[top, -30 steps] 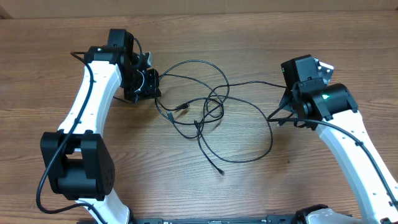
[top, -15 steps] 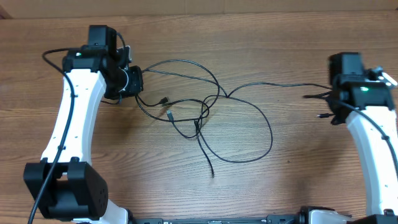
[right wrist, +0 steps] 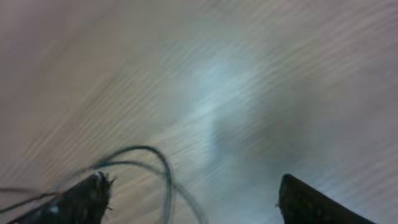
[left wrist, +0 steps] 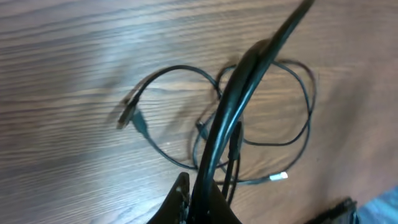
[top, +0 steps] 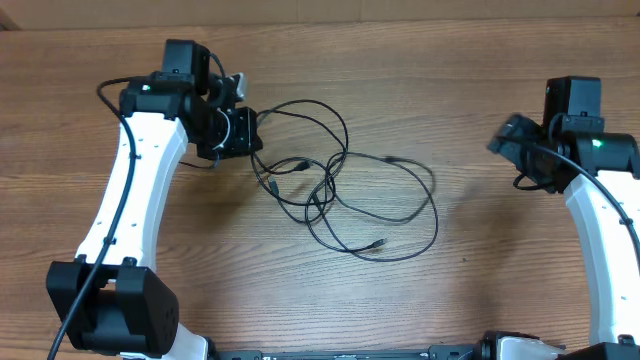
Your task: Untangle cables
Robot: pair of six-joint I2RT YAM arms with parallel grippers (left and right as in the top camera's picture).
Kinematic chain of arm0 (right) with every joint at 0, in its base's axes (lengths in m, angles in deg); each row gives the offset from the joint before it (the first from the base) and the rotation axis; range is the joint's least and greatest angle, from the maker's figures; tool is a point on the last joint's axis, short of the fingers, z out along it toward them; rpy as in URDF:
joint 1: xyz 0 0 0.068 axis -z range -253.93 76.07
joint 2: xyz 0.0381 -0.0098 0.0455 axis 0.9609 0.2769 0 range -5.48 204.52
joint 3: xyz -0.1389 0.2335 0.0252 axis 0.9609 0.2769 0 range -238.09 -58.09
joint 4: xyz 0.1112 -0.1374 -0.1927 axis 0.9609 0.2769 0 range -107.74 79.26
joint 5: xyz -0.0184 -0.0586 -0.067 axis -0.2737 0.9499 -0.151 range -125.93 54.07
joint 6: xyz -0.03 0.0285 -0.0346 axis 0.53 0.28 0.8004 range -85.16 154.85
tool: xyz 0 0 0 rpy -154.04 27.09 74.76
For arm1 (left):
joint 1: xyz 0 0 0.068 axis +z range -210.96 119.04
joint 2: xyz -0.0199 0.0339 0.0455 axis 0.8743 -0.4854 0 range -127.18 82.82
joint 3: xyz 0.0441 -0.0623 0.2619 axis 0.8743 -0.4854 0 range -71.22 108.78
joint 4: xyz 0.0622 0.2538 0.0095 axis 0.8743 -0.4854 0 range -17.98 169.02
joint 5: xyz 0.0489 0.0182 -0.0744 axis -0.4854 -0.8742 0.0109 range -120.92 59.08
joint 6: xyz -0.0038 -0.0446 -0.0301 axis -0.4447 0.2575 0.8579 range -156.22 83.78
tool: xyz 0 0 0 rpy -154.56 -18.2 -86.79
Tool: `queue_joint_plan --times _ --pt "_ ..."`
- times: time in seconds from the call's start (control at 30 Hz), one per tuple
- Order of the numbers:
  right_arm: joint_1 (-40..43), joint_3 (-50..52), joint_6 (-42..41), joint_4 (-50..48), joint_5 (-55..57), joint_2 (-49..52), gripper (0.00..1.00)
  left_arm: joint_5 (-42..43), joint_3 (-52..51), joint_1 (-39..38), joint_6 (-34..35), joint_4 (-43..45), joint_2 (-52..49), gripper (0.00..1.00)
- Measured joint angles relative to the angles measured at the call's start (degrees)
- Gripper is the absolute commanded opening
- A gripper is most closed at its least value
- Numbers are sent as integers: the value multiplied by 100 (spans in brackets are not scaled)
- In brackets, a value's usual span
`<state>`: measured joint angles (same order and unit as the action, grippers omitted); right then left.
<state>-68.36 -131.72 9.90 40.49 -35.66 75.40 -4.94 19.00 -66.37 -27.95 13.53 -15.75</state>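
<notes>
Thin black cables (top: 322, 192) lie in a loose tangle of loops at mid-table, with plug ends (top: 378, 242) lying free. My left gripper (top: 243, 130) sits at the tangle's upper left, shut on a cable. In the left wrist view its jaws (left wrist: 202, 196) pinch a black cable (left wrist: 233, 106) that runs up over the other loops, a dark plug (left wrist: 129, 113) and a silver tip (left wrist: 279, 177). My right gripper (top: 507, 135) hangs at the far right, open and apart from the tangle. The blurred right wrist view shows its fingers (right wrist: 87, 199) wide apart, with a cable loop (right wrist: 163, 171) near the left one, ungripped.
The wooden table (top: 480, 280) spreads all around the tangle. Both white arms reach in from the front corners, and each has a thicker black cable (top: 110, 95) of its own along it. A pale wall runs along the table's far edge.
My right gripper has opened and let go of the cable end, which sprang back toward the middle. The left gripper rose slightly, still holding its cable.
</notes>
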Motion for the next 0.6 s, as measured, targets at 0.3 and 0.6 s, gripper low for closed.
queue_joint_plan --times 0.3,0.6 --pt "-323 0 1480 -555 -2498 2 88 402 2 -544 -734 -11 0 4" --pt "-1392 0 2229 -890 -2739 225 87 514 83 -737 -1084 -85 157 4"
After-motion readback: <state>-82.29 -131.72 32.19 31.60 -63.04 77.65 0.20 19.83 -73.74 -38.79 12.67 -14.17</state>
